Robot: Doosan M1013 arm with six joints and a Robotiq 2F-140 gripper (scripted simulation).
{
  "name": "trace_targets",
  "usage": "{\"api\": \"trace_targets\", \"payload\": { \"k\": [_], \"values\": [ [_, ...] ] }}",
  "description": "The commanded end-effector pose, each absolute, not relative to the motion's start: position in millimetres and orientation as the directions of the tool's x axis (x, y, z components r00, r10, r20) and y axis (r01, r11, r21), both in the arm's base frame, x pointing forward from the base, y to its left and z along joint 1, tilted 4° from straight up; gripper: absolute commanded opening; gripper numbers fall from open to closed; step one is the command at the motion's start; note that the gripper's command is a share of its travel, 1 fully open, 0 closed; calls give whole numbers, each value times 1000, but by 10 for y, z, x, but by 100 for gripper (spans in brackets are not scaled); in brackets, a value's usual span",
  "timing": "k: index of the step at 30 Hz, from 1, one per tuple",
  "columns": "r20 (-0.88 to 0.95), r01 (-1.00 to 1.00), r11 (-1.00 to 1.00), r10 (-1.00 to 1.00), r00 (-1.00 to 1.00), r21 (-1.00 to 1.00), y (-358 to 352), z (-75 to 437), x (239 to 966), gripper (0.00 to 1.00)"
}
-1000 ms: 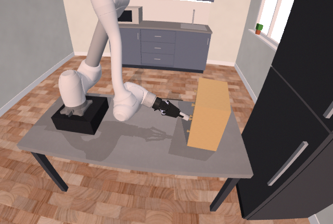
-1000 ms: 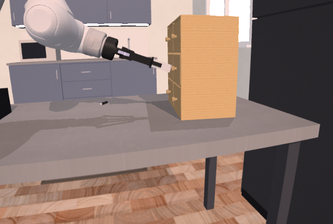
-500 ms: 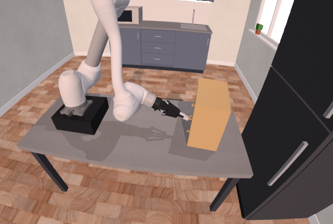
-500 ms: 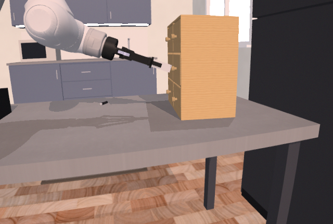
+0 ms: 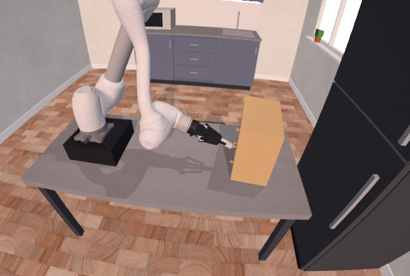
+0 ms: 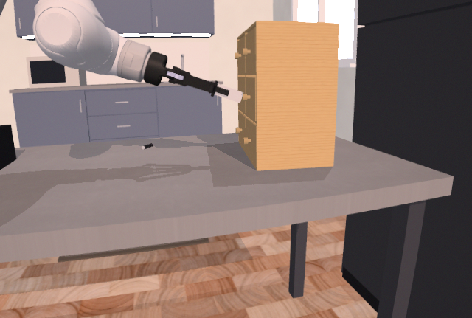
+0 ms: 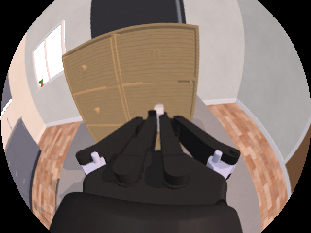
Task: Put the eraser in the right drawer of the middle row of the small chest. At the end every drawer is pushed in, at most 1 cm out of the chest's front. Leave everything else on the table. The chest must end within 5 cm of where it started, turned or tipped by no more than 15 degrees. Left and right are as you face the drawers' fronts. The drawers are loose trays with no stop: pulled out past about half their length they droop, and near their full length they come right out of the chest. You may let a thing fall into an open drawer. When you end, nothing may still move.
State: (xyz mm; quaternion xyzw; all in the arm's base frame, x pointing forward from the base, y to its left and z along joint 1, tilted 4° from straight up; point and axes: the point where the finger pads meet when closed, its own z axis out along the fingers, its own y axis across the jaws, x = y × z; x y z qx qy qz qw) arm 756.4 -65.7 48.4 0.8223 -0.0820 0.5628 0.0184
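The small wooden chest (image 5: 261, 123) (image 6: 295, 97) (image 7: 117, 53) stands upright. My gripper (image 5: 230, 145) (image 6: 237, 94) (image 7: 159, 110) is shut, its pale pads together with nothing visible held. Its tips are at the front of the right drawer of the middle row (image 6: 250, 108) (image 7: 181, 99), close by its knob (image 6: 246, 97); contact cannot be told for certain. That drawer looks flush or nearly flush with the chest's front. The other drawers in view look pushed in. The eraser lies on the table; the drawers' insides are hidden.
The eraser, a small black cylinder with a white end (image 6: 147, 146), lies on the grey table (image 6: 114, 200) (image 5: 159, 180), left of the chest in the exterior view. The black robot base block (image 5: 95, 154) stands at the table's left end in the top view. A tall black fridge (image 5: 357, 134) stands beyond the chest.
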Motion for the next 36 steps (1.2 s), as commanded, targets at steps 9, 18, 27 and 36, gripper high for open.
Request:
{"api": "trace_targets", "payload": {
  "k": [9,18,27,36],
  "values": [
    [929,-156,-986,-114,353,-62,-597,495,7179,0],
    [929,-156,-986,-114,353,-62,-581,498,7074,0],
    [929,-156,-986,-114,353,-62,-542,629,6772,0],
    [929,-156,-986,-114,353,-62,-517,710,6585,0]
  ]
}}
